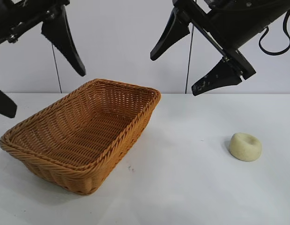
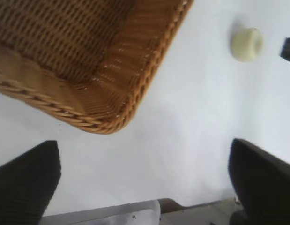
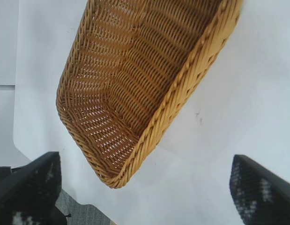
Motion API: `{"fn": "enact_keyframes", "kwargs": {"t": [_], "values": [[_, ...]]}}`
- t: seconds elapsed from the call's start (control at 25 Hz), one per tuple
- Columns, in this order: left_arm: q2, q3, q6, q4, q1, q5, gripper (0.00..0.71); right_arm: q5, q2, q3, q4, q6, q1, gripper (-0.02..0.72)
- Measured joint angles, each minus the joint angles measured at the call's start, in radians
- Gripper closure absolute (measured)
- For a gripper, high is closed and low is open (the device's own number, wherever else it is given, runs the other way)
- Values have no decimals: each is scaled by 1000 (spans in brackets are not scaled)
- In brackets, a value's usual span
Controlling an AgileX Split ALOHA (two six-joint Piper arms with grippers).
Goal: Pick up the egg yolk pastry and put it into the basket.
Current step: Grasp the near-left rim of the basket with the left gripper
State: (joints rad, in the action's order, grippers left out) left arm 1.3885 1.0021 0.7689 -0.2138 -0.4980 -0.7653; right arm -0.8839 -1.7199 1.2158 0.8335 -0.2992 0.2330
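Pastry (image 1: 245,146): small round puck, pale cream-yellow, matte, dimpled on top. It lies on the white table (image 1: 191,187) at the exterior view's lower right, well apart from the basket (image 1: 65,161).

Basket: rectangular wicker, orange-brown, sloping sides, braided rim. It occupies the left centre and holds nothing.

Left gripper (image 1: 39,79): raised at upper left, by the basket's near end, black fingers spread wide, holding nothing.

Right gripper (image 1: 191,63): raised at upper right, fingers likewise spread and empty, high above the table.
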Motion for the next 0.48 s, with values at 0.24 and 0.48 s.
{"fn": "enact_keyframes", "kwargs": {"t": [0.24, 0.48], "values": [[21, 0, 365, 145, 0, 4, 15, -4, 0, 0, 0, 0, 0, 8], [123, 0, 440, 121, 41, -1, 15, -4, 0, 0, 0, 0, 0, 8]]}}
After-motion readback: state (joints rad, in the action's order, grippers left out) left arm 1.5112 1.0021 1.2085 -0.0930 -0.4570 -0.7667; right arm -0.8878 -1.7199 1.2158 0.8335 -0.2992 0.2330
